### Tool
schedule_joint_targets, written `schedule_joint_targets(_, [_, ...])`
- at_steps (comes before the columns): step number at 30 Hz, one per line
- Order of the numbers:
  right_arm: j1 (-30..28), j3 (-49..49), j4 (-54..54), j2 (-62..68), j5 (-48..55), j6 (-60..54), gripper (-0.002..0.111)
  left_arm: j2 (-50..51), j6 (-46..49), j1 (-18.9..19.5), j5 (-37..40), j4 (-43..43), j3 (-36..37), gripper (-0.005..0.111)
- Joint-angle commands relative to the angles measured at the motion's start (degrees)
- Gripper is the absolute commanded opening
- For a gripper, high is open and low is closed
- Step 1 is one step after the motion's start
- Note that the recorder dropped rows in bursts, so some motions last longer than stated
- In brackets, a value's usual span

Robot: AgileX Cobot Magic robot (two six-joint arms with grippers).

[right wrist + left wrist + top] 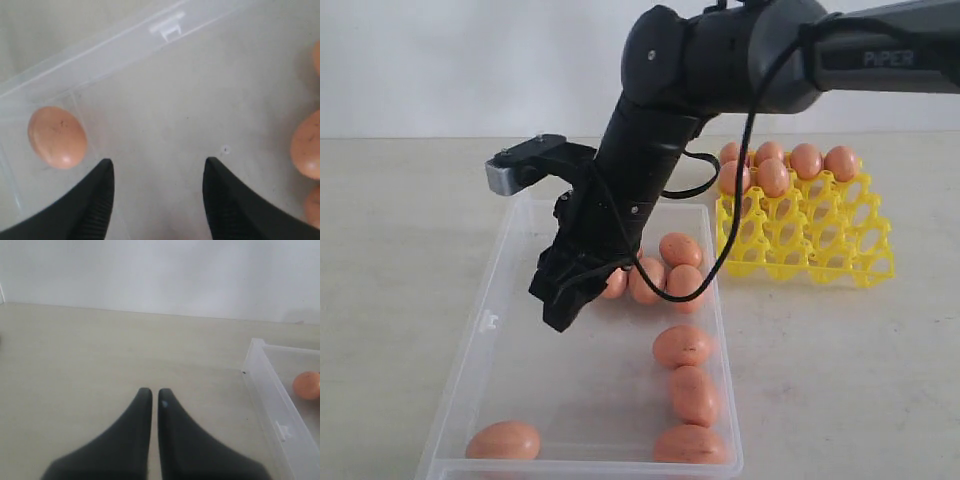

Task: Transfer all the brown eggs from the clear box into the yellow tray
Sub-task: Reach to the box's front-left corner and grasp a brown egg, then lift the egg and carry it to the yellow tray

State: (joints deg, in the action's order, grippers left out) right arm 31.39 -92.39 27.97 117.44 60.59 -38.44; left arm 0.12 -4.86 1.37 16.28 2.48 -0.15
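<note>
The clear box (485, 330) lies on the table and holds several brown eggs: a cluster (665, 270) at the back, a row (693, 393) along the right wall, and one (504, 440) at the front left corner. To its right stands the yellow tray (820, 240), with several brown eggs (790, 165) in its far cups. My right gripper (565, 305) reaches across into the box and hangs open over bare box floor (157, 167), nothing between its fingers; one egg (56, 136) lies beside a finger. My left gripper (151, 392) is shut and empty over the table, outside the box wall (270, 385).
A black cable (740, 200) loops down from the right arm in front of the yellow tray. The box's small latch (167, 25) sits on its wall. Bare beige table (390, 250) lies left of the box, with a white wall behind.
</note>
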Motion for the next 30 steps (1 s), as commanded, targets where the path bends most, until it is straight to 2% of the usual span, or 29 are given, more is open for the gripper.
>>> schedule_joint_targets(1, [-0.02,-6.91,-1.11,3.58,9.23,-3.77,0.047,-0.12,0.13,0.2,-0.39,-0.14,0.15,0.004])
schedule_joint_targets(7, [1.56,-6.96,1.44,3.84,8.32,-20.58,0.047,-0.12,0.13,0.2,-0.39,-0.14,0.15,0.004])
schedule_joint_targets(12, [5.8,-6.96,3.11,6.13,0.92,-30.21,0.047,-0.12,0.13,0.2,-0.39,-0.14,0.15,0.004])
schedule_joint_targets(23, [6.43,-6.96,11.23,10.34,5.67,-31.53,0.047,-0.12,0.13,0.2,-0.39,-0.14,0.15,0.004])
schedule_joint_targets(30, [6.43,-6.96,11.94,10.34,9.37,-30.58,0.047,-0.12,0.13,0.2,-0.39,-0.14,0.15,0.004])
